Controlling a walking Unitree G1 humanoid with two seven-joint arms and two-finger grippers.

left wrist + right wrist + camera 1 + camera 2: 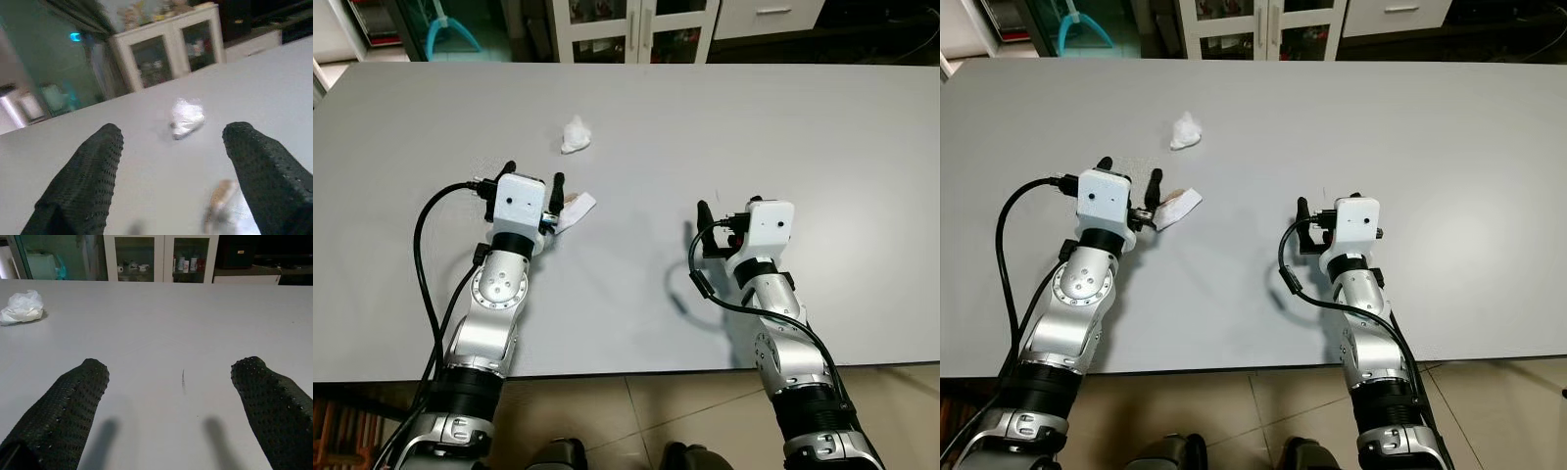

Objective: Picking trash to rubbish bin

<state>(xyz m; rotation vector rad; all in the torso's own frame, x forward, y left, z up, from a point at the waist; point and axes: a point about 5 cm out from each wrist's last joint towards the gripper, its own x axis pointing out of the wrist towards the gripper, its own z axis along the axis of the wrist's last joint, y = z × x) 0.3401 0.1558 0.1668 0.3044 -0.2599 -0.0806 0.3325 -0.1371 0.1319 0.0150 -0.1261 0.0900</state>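
Grey table [822, 147] runs wide across the head views, both arms reaching over its near edge. Left gripper [530, 188] sits well above the tabletop with fingers spread apart, nothing between them; in the left wrist view both black fingers [83, 181] frame open table. A flat white wrapper [578, 211] with a brownish bit on it lies just beside the inner finger of the left gripper, toward its base in the head views, but down on the table below it. It shows blurred at the edge of the left wrist view next to one finger. A crumpled white tissue [576, 135] lies farther out on the table, ahead of the left gripper and a little toward the middle, apart from the wrapper. Left wrist view has it centred between the two fingers, well beyond their tips. Right gripper [717, 213] hovers over bare table toward the right side, fingers apart and holding nothing; right wrist view shows the two fingers [63, 416] wide with only grey surface between and their shadows on it. The tissue shows far off to one side in that view. White cabinet [631, 29] with glass doors stands beyond the far edge of the table. Tiled floor [636, 421] shows below the near edge, between the arms.
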